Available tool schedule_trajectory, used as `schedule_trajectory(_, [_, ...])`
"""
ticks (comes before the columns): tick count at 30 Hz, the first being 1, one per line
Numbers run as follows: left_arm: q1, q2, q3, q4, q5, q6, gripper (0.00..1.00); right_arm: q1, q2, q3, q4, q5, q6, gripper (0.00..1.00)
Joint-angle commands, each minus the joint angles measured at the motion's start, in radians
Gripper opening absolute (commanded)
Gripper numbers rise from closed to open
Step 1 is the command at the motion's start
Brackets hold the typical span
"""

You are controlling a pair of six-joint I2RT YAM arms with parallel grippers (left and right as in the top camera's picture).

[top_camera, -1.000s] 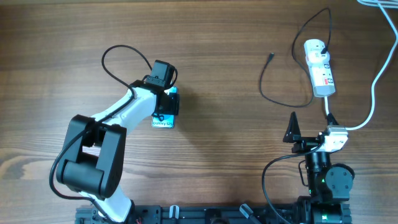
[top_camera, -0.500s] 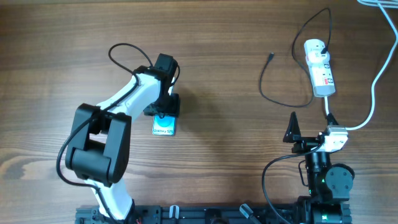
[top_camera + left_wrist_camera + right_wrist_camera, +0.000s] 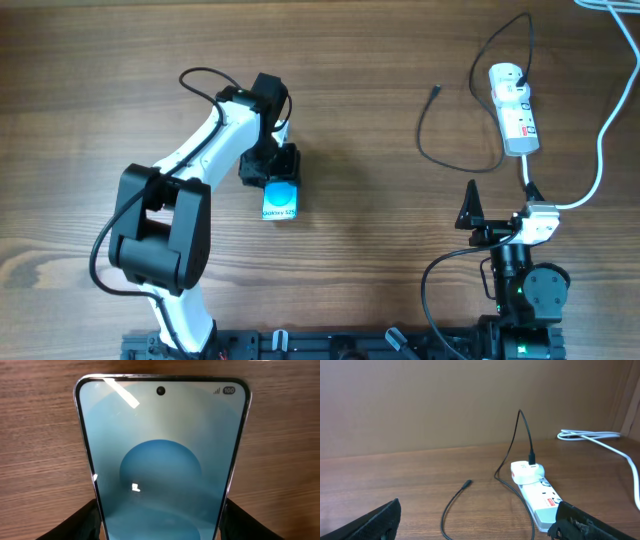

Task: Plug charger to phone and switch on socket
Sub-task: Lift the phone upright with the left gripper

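Note:
The phone (image 3: pixel 281 202), cyan screen up, sits at the table's left centre between the fingers of my left gripper (image 3: pixel 277 180), which is shut on its sides. In the left wrist view the phone (image 3: pixel 160 460) fills the frame, with a black finger on each side of it at the bottom edge (image 3: pixel 160 527). The white socket (image 3: pixel 514 110) lies at the far right with the charger's plug in it. The thin black charger cable (image 3: pixel 462 163) curls left to its loose tip (image 3: pixel 436 90). My right gripper (image 3: pixel 500 202) is open and empty, near the socket's near end (image 3: pixel 542 502). The tip (image 3: pixel 467 482) lies ahead of it.
The socket's thick white cord (image 3: pixel 601 140) runs from its near end up the right edge of the table and also shows in the right wrist view (image 3: pixel 590 436). A tall wooden board (image 3: pixel 470 405) stands behind the table in the right wrist view.
My left gripper has moved to the right with the phone between its fingers, and the phone has shifted right and slightly toward the table's front. The right arm, socket and cable have not moved.

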Motion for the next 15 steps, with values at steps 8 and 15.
schedule_trajectory(8, [-0.003, 0.001, 0.184, -0.154, 0.609, -0.080, 0.46, -0.006, -0.006, -0.002, 0.003, -0.017, -0.009, 1.00])
schedule_trajectory(15, [-0.003, 0.001, 0.184, -0.153, 0.854, -0.200, 0.40, -0.006, -0.006, -0.002, 0.003, -0.017, -0.009, 1.00])
